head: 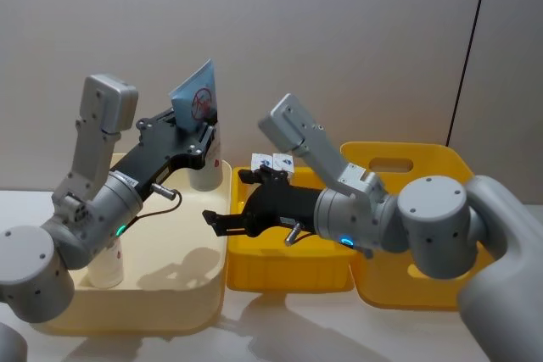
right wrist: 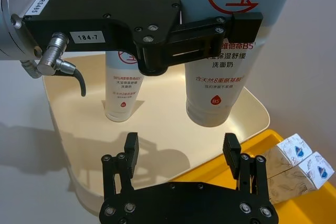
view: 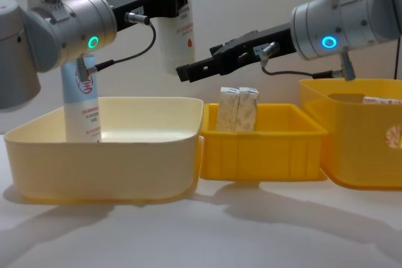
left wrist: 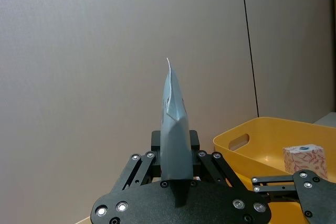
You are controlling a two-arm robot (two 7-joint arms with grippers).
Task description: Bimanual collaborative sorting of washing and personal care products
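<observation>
Left tool [head: 197, 135] grips a tall light-blue-and-white squeeze tube with a red circle mark [head: 197, 97] around its middle. It holds the tube upright, cap end down, in the air over the far right corner of the wide cream plastic bin [view: 100, 155]. Right tool [head: 216, 222], fingers spread and empty, hovers over that bin's right rim, about level with the cap end. The tube lies just ahead of it, toward the robot's left, with its long axis vertical and crosswise to the open fingers. The right arm looks placed for a handover.

Three bins line the tabletop [view: 251, 230]: the cream one, a large yellow plastic bin with a handle slot [view: 358, 149] at right, and a small yellow plastic bin [view: 264, 155] between them. There are two tubes, the held one and a second tube [view: 81, 101] standing in the cream bin. There are three small cream cartons: a pair [view: 239, 110] upright in the small yellow bin and a third carton [left wrist: 305, 160] with reddish print in the large one.
</observation>
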